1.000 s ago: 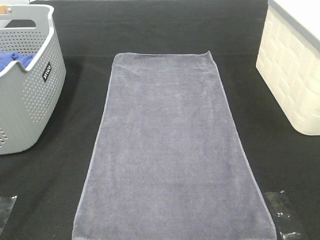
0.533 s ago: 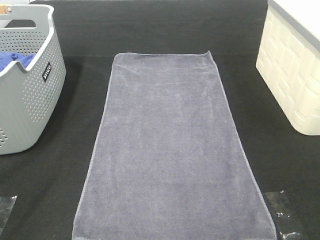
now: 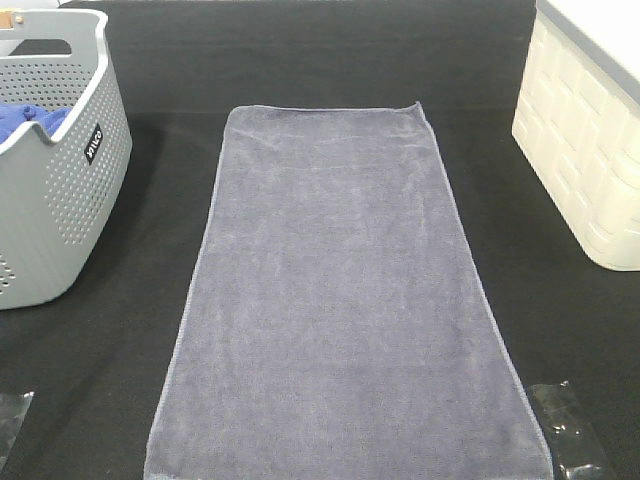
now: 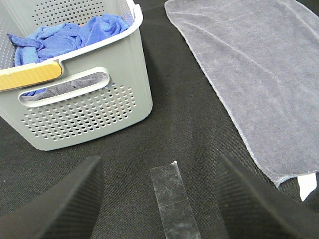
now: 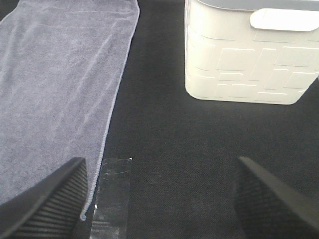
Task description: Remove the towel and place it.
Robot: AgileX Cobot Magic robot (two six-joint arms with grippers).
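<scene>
1. Black cloth covers the table (image 3: 330, 60).
2. Spread flat at its middle, the towel (image 3: 340, 300) looks already placed, between the basket (image 3: 60, 190) holding a blue cloth (image 4: 70, 32) and the bin (image 3: 585, 150).
3. Left gripper (image 4: 159, 199) and right gripper (image 5: 162, 199) hang spread and empty, each over a tape strip (image 4: 172, 199) beside it.

One grey towel (image 3: 345, 300) lies on the black table (image 3: 330, 55). There are two baskets: one grey perforated basket (image 3: 60, 200) and one cream basket (image 3: 585, 140). One blue cloth (image 4: 70, 32) sits in the grey one. Two clear tape strips (image 3: 565, 430) (image 3: 12, 418) show, and two grippers (image 4: 159, 199) (image 5: 162, 199).
</scene>
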